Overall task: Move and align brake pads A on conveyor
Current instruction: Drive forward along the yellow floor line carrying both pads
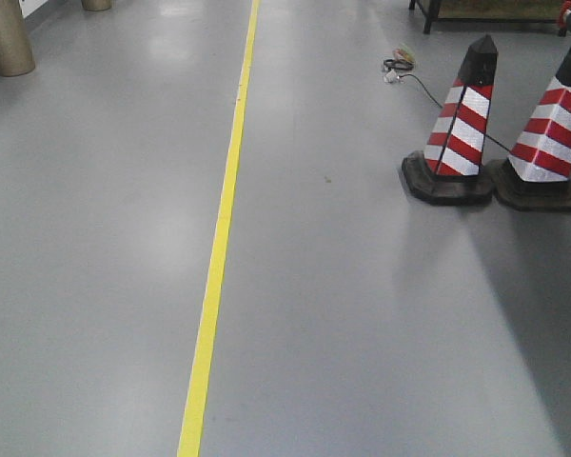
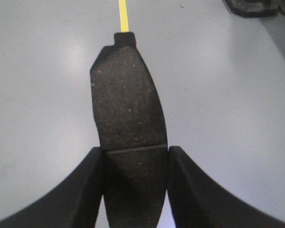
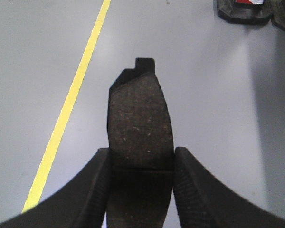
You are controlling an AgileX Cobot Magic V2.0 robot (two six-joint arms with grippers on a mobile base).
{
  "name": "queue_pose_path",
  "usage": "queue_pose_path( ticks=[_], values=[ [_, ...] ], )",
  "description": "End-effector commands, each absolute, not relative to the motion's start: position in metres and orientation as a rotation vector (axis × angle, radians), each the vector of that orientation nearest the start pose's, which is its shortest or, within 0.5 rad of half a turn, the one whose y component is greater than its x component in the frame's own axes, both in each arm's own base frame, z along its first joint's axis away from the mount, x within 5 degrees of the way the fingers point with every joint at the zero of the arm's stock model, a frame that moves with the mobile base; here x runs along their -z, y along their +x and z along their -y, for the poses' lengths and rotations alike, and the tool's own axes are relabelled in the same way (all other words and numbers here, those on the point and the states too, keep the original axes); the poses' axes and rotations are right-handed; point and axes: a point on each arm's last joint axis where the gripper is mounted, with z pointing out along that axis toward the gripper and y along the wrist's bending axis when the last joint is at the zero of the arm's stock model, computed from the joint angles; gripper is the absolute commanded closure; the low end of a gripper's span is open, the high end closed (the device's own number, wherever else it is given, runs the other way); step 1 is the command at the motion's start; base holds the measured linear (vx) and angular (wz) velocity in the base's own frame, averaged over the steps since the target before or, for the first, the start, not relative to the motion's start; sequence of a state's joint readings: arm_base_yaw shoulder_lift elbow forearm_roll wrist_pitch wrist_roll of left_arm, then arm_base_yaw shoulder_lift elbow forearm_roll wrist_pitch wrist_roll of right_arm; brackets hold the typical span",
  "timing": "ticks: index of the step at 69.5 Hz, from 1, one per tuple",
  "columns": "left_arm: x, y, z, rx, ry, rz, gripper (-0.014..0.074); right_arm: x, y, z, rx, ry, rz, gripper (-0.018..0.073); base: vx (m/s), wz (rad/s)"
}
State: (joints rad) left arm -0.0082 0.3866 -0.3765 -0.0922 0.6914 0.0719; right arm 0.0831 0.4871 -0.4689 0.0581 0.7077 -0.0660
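Observation:
In the left wrist view my left gripper [image 2: 135,156] is shut on a dark-grey brake pad [image 2: 126,95], clamped across its width near the thin groove, its notched end pointing away over the grey floor. My right gripper [image 3: 141,159] is likewise shut on a second brake pad [image 3: 140,118], held the same way above the floor. The conveyor is out of view in every frame. Neither gripper shows in the front view.
The front view shows grey floor with a yellow line [image 1: 219,238] running away from me. Two red-and-white striped cones [image 1: 462,124] [image 1: 552,129] stand at the right on black bases, with a cable [image 1: 409,81] behind. A beige post [image 1: 2,38] stands far left.

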Motion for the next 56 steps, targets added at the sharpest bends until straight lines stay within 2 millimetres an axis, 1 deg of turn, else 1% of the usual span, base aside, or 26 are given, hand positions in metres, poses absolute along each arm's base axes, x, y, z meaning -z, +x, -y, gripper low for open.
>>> queue_pose_path(
  ticks=[1, 56],
  values=[
    [-0.2695, 0.0807, 0.0066, 0.084, 0.029, -2.077, 0.0422, -0.2905, 0.0943, -0.0105, -0.065, -0.132, -2.092, 0.0372, 0.56, 0.01],
    [-0.2695, 0.0807, 0.0066, 0.084, 0.029, -2.077, 0.0422, -0.2904, 0.0942, -0.0105, -0.065, -0.132, -2.092, 0.0372, 0.54, 0.00]
  ],
)
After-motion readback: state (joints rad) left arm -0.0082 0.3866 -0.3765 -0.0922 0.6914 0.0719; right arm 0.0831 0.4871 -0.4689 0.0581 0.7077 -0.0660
